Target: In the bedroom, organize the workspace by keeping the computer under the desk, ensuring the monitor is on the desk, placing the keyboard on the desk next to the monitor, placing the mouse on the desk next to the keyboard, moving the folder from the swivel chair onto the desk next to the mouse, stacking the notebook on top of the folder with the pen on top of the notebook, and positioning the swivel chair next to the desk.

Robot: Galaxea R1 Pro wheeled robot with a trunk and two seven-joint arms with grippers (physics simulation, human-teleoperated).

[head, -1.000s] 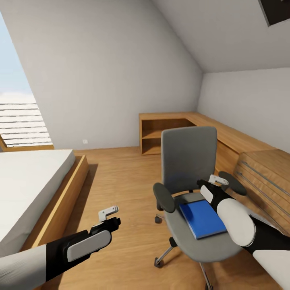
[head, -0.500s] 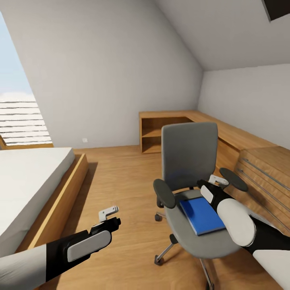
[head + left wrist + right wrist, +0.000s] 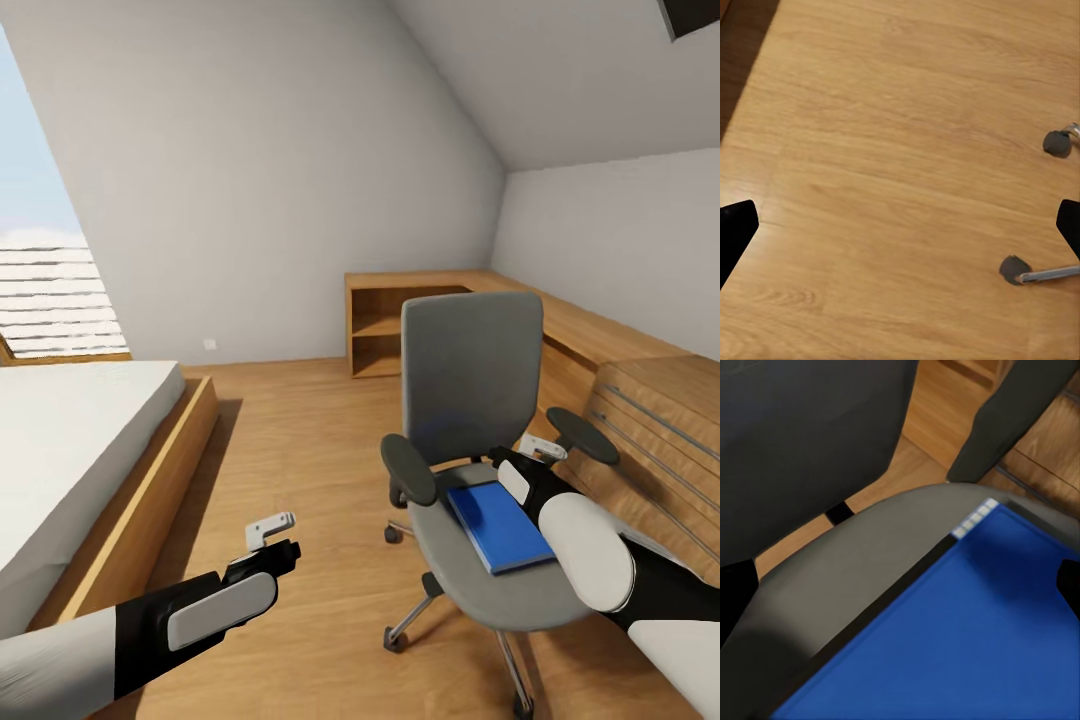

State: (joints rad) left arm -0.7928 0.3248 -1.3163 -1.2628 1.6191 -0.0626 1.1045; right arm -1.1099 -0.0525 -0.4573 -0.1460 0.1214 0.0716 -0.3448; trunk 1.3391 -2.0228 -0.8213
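right gripper (image 3: 540, 447) sits over the back edge of the chair (image 3: 470, 380) seat, jaws spread wide with nothing between them; in the right wrist view both fingertips stand at the frame edges with the folder (image 3: 967, 637) below. left gripper (image 3: 270, 528) hangs over bare floor (image 3: 300, 440), also wide and empty, two chair casters in its wrist view.

change over the last second: chair back, cabinets (image 3: 640, 420) and bed (image 3: 80, 440) have all slid slightly in the head view, while both arms keep the same place in it. we read this as our base or head creeping, not the chair rolling. the folder's place on the seat looks unchanged: flat, toward the seat's right side, just beside the right forearm.

meaning for the task: we judge the folder pickup as approach stage, not yet grasped. the folder is thin and flat on padding, so an edge pinch seems needed. monitor, keyboard and mouse are out of frame here, so the carry target cannot be placed yet.
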